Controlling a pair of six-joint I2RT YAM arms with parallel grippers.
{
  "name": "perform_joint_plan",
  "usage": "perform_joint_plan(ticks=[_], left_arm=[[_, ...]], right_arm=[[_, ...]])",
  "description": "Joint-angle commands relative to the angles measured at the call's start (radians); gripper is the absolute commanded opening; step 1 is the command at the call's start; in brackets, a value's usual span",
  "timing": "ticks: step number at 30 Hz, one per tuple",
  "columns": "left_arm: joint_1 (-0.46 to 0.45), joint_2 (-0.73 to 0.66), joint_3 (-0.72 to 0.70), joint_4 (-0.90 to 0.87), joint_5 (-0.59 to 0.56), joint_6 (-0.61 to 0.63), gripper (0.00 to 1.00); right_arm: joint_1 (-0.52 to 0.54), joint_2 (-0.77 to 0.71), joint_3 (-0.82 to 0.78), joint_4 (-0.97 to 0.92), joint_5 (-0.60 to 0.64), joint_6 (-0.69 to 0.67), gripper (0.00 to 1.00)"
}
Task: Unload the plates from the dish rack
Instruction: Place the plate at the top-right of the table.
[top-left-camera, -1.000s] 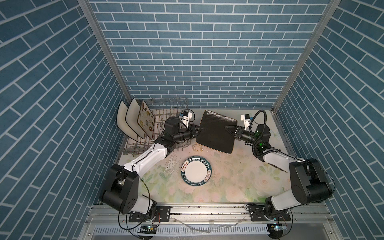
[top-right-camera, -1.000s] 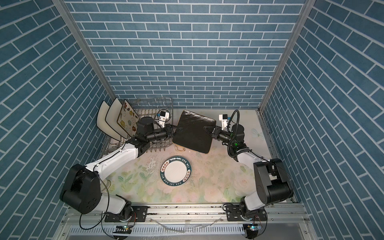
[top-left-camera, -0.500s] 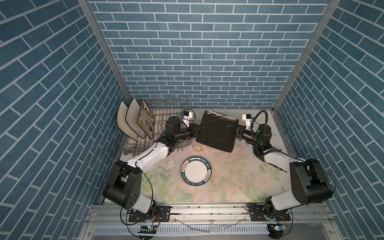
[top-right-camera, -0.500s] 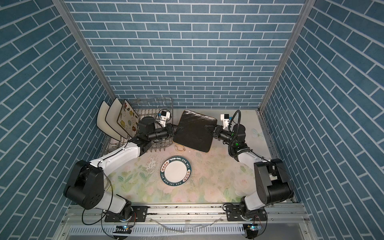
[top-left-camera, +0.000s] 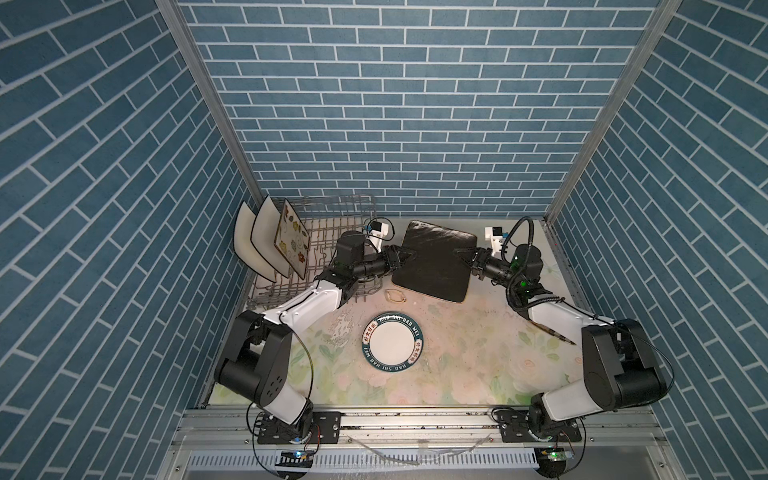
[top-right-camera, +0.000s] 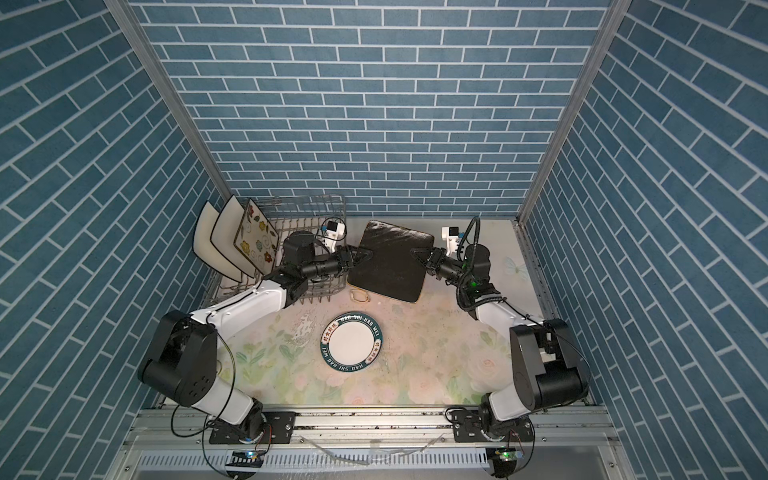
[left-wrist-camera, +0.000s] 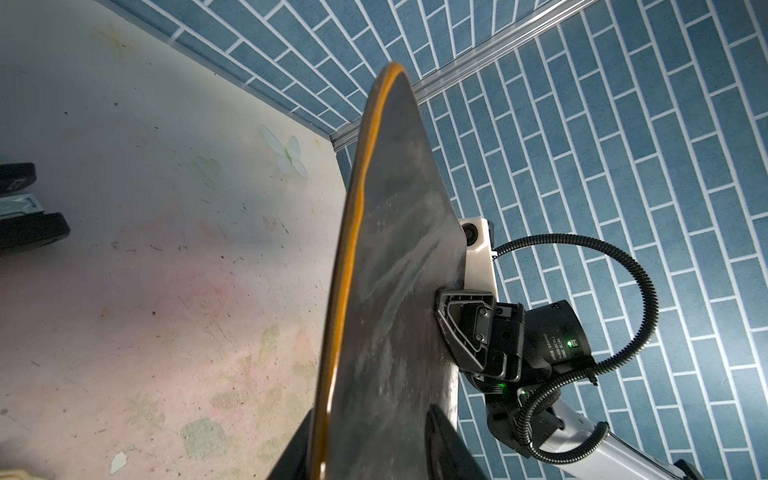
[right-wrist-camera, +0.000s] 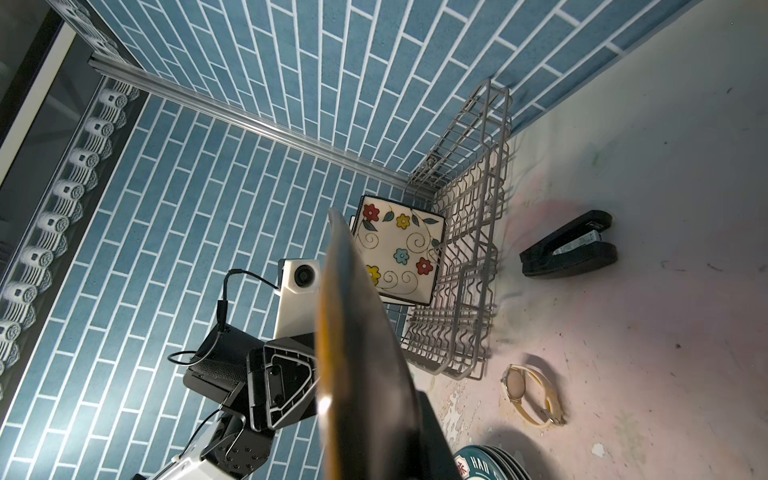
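A black square plate (top-left-camera: 436, 268) (top-right-camera: 388, 266) hangs tilted above the table between my two grippers, just right of the dish rack (top-left-camera: 332, 216). My right gripper (top-left-camera: 461, 257) (right-wrist-camera: 374, 449) is shut on the plate's right edge. At the left edge my left gripper (top-left-camera: 409, 257) (left-wrist-camera: 374, 457) is open, its fingers spread to either side of the rim. Two cream square plates (top-left-camera: 253, 239) and a flowered plate (top-left-camera: 293, 243) stand upright at the rack's left end. A round white plate with a teal lettered rim (top-left-camera: 392, 347) lies on the table in front.
A cream wristwatch (top-left-camera: 395, 295) lies on the floral mat below the black plate. A black stapler (right-wrist-camera: 569, 245) sits beside the rack. A brown striped object (top-left-camera: 552, 332) lies by the right arm. Blue brick walls close in three sides.
My left gripper's fingers have spread off the black plate's left edge. The right gripper has tightened on the opposite edge. The plate has hardly moved.
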Motion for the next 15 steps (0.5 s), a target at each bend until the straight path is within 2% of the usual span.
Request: perform_joint_plan(ticks=[1,6,15], left_arm=[[-0.005,-0.015,0.090,0.104,0.066,0.017,0.46],[0.073,-0.046,0.139,-0.034,0.124,0.106,0.49],[0.267,-0.194,0.214,-0.477,0.157,0.425,0.51]], right_arm=[[-0.005,-0.033,0.062,-0.061,0.019,-0.098,0.00],[-0.081,-0.064,0.123,-0.306,-0.001,-0.210,0.00],[-0.227,-0.012,0.312,-0.759,-0.124,-0.477,0.00]])
